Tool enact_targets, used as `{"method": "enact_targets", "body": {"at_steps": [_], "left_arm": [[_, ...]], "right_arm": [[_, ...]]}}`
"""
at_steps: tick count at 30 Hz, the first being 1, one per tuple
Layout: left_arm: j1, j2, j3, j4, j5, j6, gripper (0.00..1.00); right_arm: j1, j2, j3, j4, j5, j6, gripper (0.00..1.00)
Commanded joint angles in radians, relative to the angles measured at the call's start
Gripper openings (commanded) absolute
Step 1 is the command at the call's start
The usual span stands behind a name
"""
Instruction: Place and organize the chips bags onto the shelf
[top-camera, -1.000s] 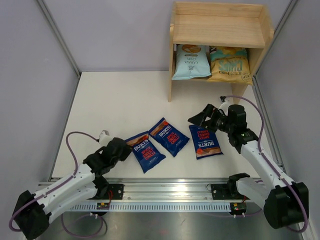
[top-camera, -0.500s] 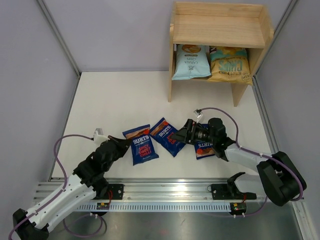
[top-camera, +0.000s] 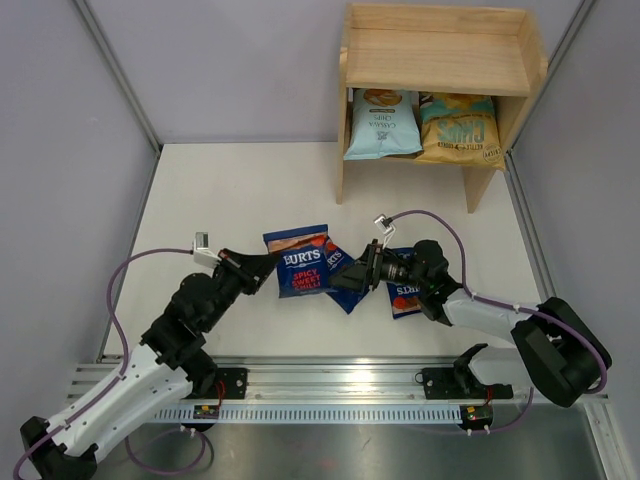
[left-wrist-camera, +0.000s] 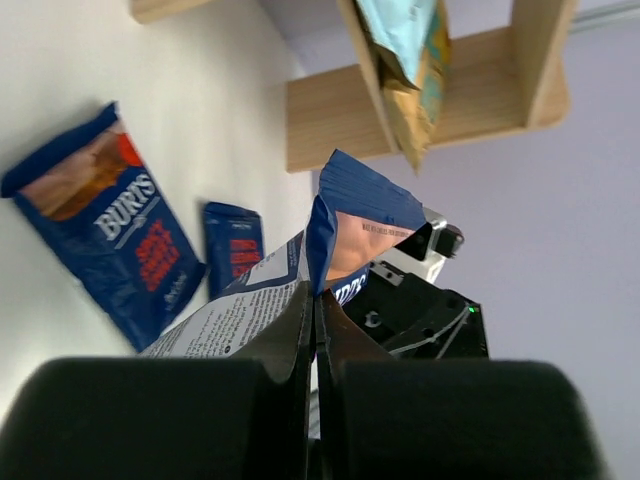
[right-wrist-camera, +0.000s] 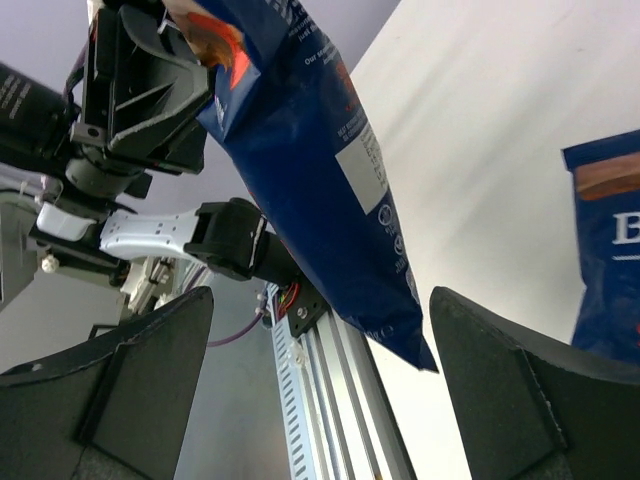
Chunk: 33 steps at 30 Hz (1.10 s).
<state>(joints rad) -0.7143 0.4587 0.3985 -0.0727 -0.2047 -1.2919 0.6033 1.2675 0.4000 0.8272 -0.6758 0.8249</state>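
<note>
Light unfinished wooden two-tier shelf (top-camera: 440, 60), 1 o'clock on white table (top-camera: 220, 200): lower tier holds light blue crinkly bag (top-camera: 381, 123) and yellow-gold bag (top-camera: 459, 128). Left gripper (top-camera: 262, 266) pinches dark blue Burts bag (top-camera: 303, 265) aloft; right gripper (top-camera: 345, 285), at its 3 o'clock, spread wide.

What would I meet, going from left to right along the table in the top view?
In order: left gripper → held bag → right gripper → rightmost Burts bag.

Pale grey walls (top-camera: 250, 70); white tabletop (top-camera: 240, 200); metal rail (top-camera: 330, 385) along near edge
</note>
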Motion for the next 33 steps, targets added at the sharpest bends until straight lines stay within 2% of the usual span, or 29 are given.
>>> {"method": "enact_targets", "body": {"at_steps": [1,7,11,17,22,24,26,28,29,33], "left_arm": [[-0.004,0.015,0.056,0.157,0.106,-0.020,0.00],[-0.005,0.037,0.092,0.189,0.172,-0.036,0.00],[-0.007,0.049,0.103,0.197,0.188,-0.044,0.00],[-0.008,0.049,0.181,0.076,0.153,-0.007,0.00],[-0.008,0.083,0.218,0.042,0.191,0.023,0.00],[-0.008,0.097,0.223,0.062,0.199,0.022,0.00],[-0.010,0.110,0.223,0.068,0.226,0.023,0.00],[-0.010,0.115,0.230,0.090,0.225,0.039,0.00],[-0.010,0.117,0.243,0.077,0.223,0.052,0.00],[-0.010,0.133,0.327,-0.010,0.209,0.155,0.00]], "right_arm": [[0.049,0.004,0.048,0.118,-0.008,-0.071,0.97],[0.082,0.000,0.089,0.099,0.016,-0.138,0.95],[0.115,0.006,0.112,0.119,0.019,-0.174,0.88],[0.121,-0.060,0.092,0.033,0.200,-0.314,0.87],[0.121,-0.105,0.092,0.021,0.228,-0.383,0.88],[0.121,-0.096,0.105,0.042,0.164,-0.377,0.81],[0.122,-0.080,0.105,0.119,0.101,-0.346,0.68],[0.122,-0.068,0.096,0.217,0.041,-0.296,0.60],[0.121,-0.068,0.086,0.242,0.030,-0.284,0.49],[0.122,-0.112,0.092,0.230,0.004,-0.268,0.28]]}}
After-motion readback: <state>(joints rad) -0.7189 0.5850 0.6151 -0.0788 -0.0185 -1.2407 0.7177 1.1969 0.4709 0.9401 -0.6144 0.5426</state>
